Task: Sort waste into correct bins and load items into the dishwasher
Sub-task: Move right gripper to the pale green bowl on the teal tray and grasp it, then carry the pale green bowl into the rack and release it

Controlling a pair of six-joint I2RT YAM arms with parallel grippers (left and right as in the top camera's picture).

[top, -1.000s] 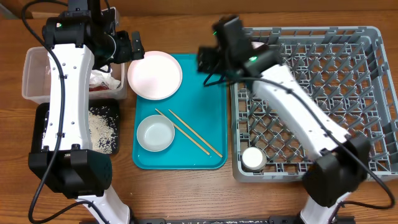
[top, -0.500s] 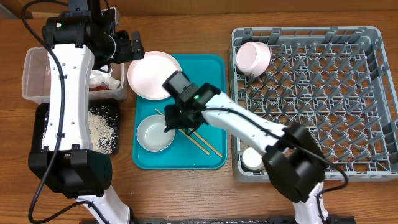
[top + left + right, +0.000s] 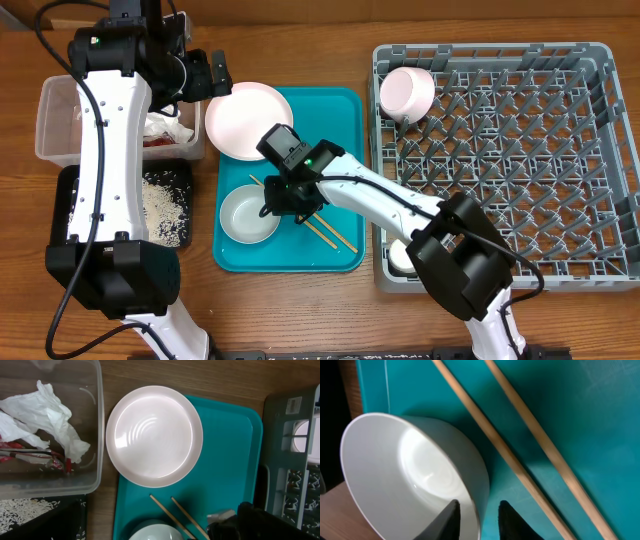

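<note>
Roughly halfway: waste (image 3: pixel 42 417) binned, bowl (image 3: pixel 407 92) and cup (image 3: pixel 407 256) in the rack (image 3: pixel 520 150), yet plate (image 3: pixel 248 120), chopsticks (image 3: pixel 312 216) and second bowl (image 3: pixel 245 216) lie on the teal tray (image 3: pixel 340 130), right tool (image 3: pixel 479 511) parted astride that bowl's rim.

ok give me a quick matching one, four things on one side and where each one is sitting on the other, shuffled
Things:
1 napkin
2 rice
3 chopsticks
4 pink bowl

Places:
A rack
B black tray
C teal tray
D clear tub

Pairs: 1-D, 2-B, 3-C, 4-A
</note>
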